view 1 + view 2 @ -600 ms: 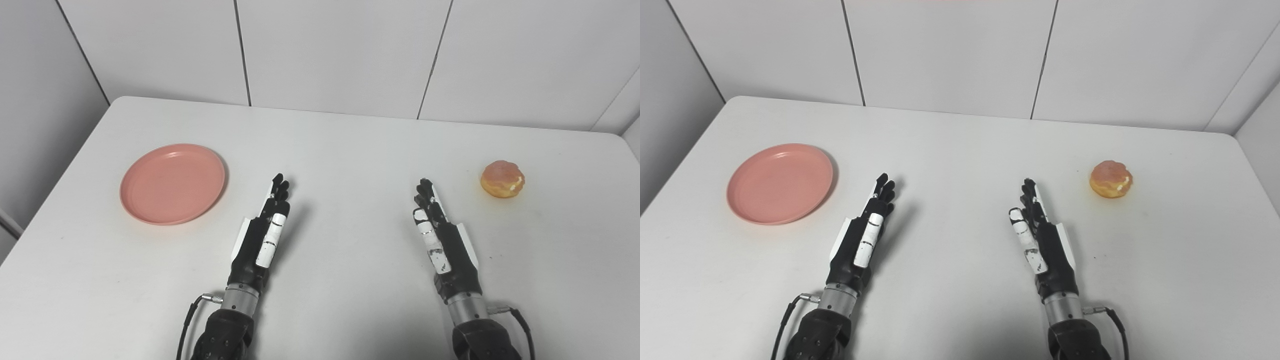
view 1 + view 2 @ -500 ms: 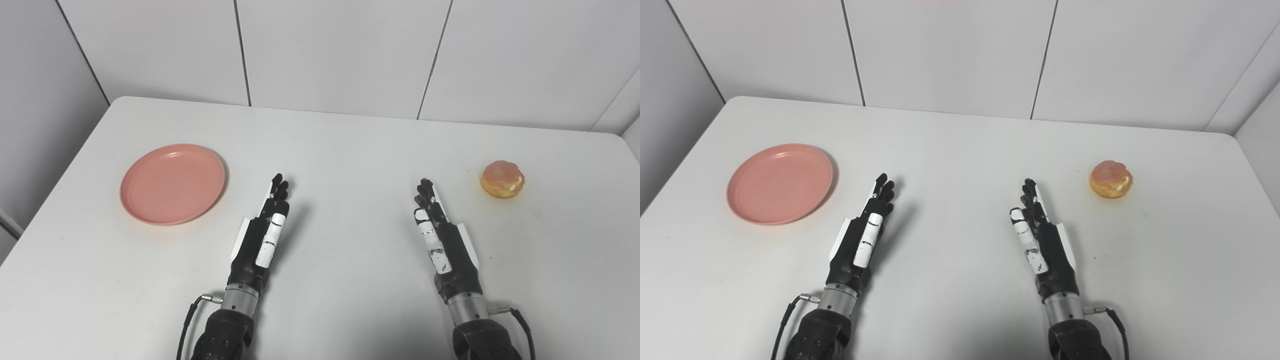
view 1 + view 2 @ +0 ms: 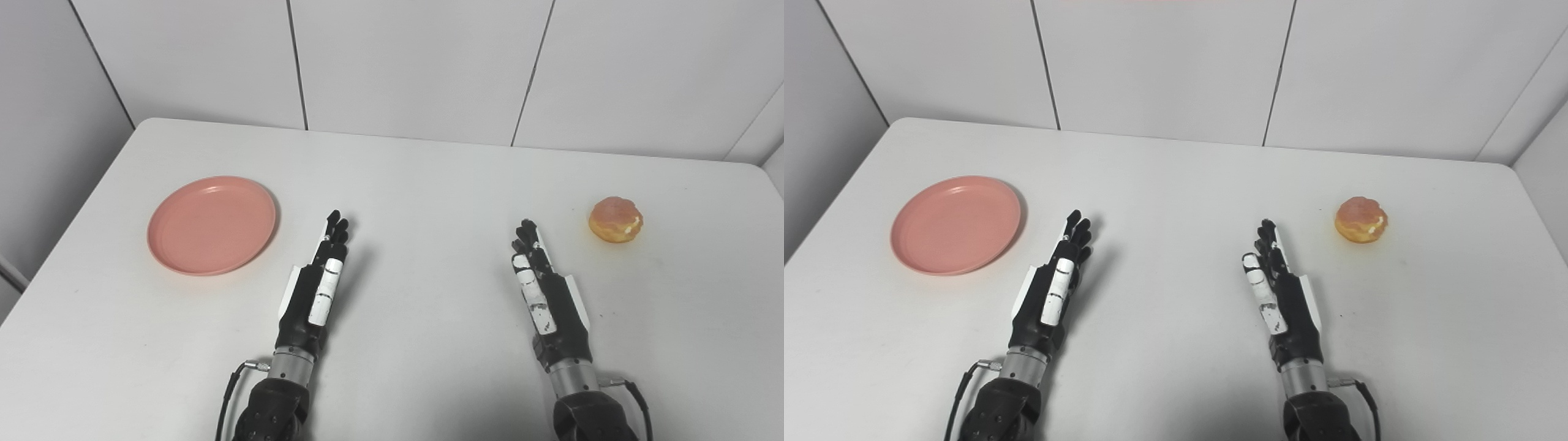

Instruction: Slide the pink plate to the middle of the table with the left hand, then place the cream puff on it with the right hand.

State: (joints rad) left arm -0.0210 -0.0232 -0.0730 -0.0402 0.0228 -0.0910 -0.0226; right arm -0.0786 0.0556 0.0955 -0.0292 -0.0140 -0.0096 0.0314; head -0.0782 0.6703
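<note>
While both my arms reach in from the near edge over the plain white table [image 3: 416, 177], my left hand [image 3: 312, 288] sits edge-on, its black fingers [image 3: 334, 229] stretched straight and pointing away from me, lying close together, with the white-plated thumb along the top; it holds nothing. My right hand [image 3: 545, 294] mirrors it on the other side, fingers [image 3: 527, 236] likewise extended forward and held close together, grasping nothing. Off to the left lies the round, shallow pink plastic plate [image 3: 211, 224], flat on the table near its left edge, apart from my left hand and about level with its fingers. Far over on the right rests the small golden-brown cream puff with a pale glazed top [image 3: 615, 218], near the right edge, well apart from the plate and clear of my right hand
</note>
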